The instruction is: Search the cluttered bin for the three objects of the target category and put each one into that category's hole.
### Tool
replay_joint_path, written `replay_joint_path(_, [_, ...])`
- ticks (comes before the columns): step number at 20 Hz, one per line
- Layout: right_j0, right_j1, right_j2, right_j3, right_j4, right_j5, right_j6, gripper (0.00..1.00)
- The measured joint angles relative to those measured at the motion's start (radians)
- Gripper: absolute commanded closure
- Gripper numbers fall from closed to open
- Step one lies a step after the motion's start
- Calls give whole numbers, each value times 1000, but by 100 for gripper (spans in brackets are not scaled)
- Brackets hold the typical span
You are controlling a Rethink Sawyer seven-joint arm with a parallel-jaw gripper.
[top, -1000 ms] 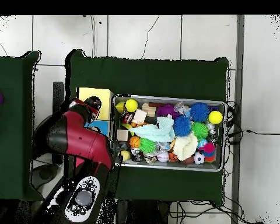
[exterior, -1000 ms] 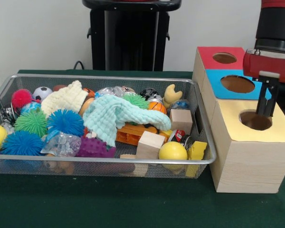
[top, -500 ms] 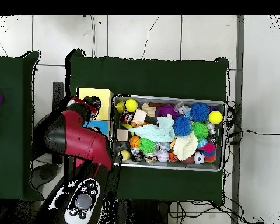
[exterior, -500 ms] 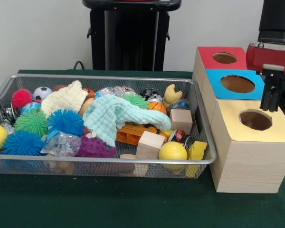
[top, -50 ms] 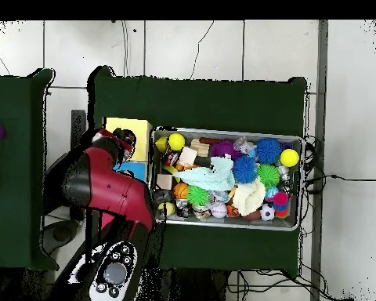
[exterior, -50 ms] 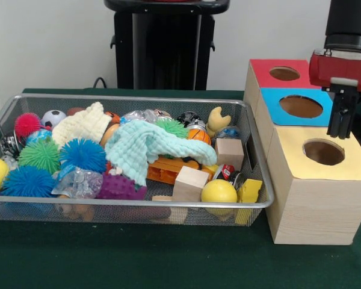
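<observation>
Gripper [exterior, -50 ms: 339, 133] hangs above the yellow-topped box [exterior, -50 ms: 316, 180], its tips just over the far rim of the round hole [exterior, -50 ms: 323, 152] and clear of it; the two black fingers [exterior, -50 ms: 342, 114] sit pressed together with nothing between them. Behind the yellow box stand a blue-topped box [exterior, -50 ms: 298, 106] and a red-topped box [exterior, -50 ms: 281, 73], each with its own round hole. To the side, the wire mesh bin [exterior, -50 ms: 126, 208] is full: a pale green cloth [exterior, -50 ms: 149, 147] is draped across the middle, a cream cloth [exterior, -50 ms: 81, 124] lies behind it, and spiky balls in blue [exterior, -50 ms: 83, 155], green [exterior, -50 ms: 40, 154] and pink [exterior, -50 ms: 27, 124] crowd one end. Two wooden blocks [exterior, -50 ms: 190, 182] sit near the box-side end, with a yellow ball [exterior, -50 ms: 219, 192] just beside the nearer one and a small basketball [exterior, -50 ms: 198, 134] further back. From overhead, the red arm [top, -50 ms: 105, 184] covers most of the boxes, leaving the yellow top [top, -50 ms: 128, 128] showing beside the bin [top, -50 ms: 226, 226].
</observation>
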Motion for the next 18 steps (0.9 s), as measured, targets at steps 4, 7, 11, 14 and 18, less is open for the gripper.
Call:
replay_joint_path(4, [1, -15, -10, 2, -1, 30, 0, 100])
replay_joint_path(7, [12, -22, -52, 1, -24, 119, 0, 100])
replay_joint_path(11, [22, -37, -119, 1, -90, 272, 0, 100])
replay_joint_path(14, [15, -55, -149, 0, -140, 353, 0, 100])
replay_joint_path(18, [-52, -108, -147, 2, -227, 383, 0, 100])
